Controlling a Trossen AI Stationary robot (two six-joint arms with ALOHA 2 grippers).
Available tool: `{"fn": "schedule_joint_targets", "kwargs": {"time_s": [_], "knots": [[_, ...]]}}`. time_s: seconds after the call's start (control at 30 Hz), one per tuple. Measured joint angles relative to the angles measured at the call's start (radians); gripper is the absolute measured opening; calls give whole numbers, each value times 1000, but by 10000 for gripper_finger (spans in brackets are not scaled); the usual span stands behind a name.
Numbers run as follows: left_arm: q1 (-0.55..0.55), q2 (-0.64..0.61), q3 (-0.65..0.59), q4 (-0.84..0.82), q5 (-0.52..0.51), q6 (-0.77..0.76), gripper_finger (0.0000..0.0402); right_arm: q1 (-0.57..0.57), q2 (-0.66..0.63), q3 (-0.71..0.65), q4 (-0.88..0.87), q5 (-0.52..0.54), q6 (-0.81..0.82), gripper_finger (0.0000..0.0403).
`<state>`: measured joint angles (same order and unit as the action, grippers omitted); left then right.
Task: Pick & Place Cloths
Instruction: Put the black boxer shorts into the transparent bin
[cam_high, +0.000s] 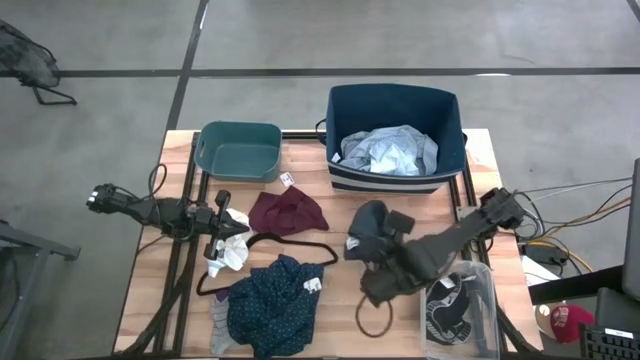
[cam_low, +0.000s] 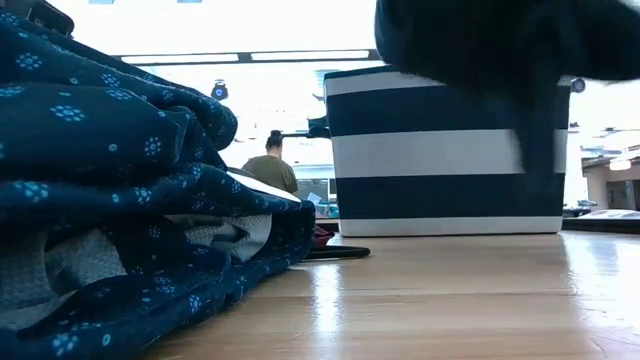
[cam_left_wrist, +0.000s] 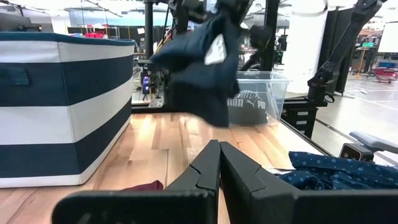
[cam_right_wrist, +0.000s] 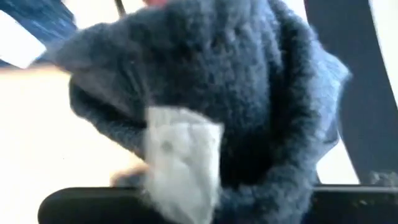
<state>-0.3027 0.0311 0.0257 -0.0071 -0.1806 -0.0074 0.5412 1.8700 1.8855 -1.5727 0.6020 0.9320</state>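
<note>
We read "PUMA" on a garment (cam_left_wrist: 249, 101) in the clear bin (cam_left_wrist: 273, 84). Our right end effector (cam_high: 372, 240) gripped a dark cloth (cam_high: 370, 222) aloft; our left end effector (cam_left_wrist: 219, 163) sat closed, empty.

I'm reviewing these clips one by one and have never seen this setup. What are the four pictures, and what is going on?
Two robot arms work at a wooden table, sorting clothes. One picture looks straight down, one looks level across the tabletop, and one comes from each arm's wrist.

The right end effector holds a dark blue garment lifted off the table; it fills the right wrist picture. The left end effector is shut and empty, over a small white sock.

On the table lie a maroon piece, a navy patterned top, and a black hanger. The striped bin already contains a pale shirt; the teal tub looks empty.
</note>
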Motion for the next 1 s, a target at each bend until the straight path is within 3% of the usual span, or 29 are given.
{"fn": "schedule_joint_targets", "kwargs": {"time_s": [0.27,0.5,0.67,1.0], "knots": [[0,0,0,0,0,0,14,93,-57,177,0,-170,-18,13],[0,1,0,0,0,0,14,182,-139,218,2,-331,83,13],[0,2,0,0,0,0,14,259,-216,135,1,-378,226,13],[0,2,0,0,0,0,14,472,-351,-157,1,-437,707,13]]}}
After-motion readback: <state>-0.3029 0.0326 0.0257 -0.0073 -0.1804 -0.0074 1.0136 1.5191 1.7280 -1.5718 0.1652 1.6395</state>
